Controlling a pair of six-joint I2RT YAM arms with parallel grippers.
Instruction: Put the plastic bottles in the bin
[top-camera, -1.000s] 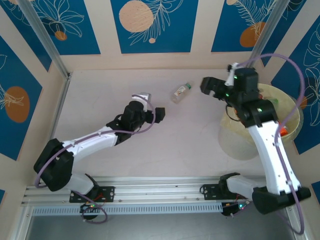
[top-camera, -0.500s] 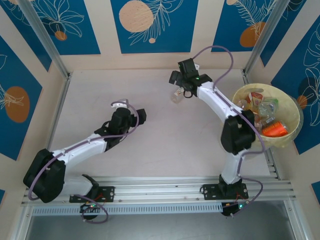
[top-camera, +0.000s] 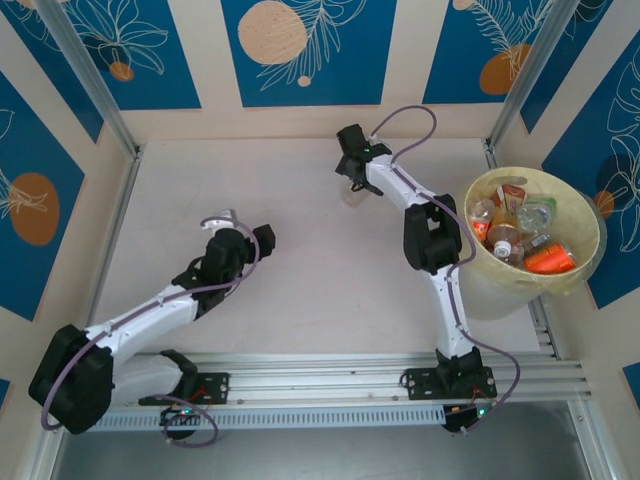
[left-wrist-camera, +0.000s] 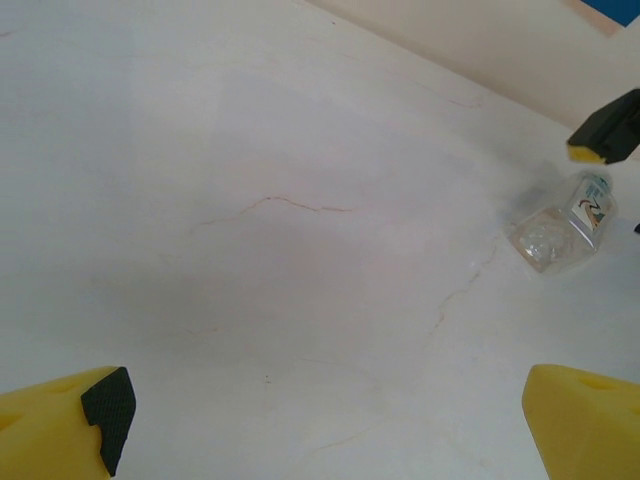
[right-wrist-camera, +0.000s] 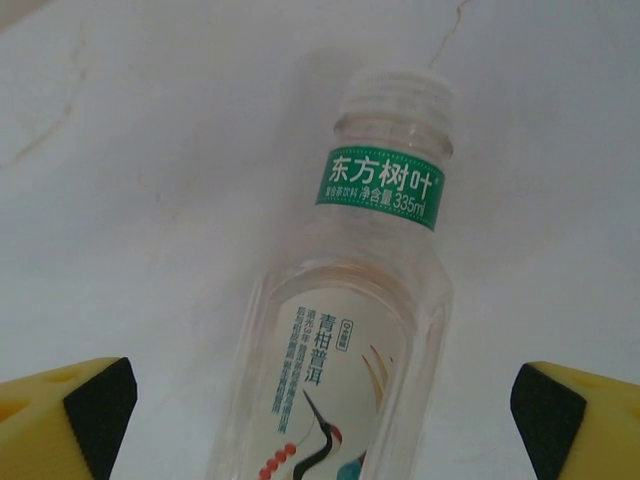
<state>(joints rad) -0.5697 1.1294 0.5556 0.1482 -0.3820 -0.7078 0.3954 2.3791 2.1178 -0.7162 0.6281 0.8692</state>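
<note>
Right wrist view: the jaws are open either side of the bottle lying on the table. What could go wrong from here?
1. The bottle is clear, smooth and lying on its side between the open right jaws. Closing off-centre could squirt it away or crush it.
2. The bin looks well filled with bottles, so a drop near the rim might bounce back out.
</note>
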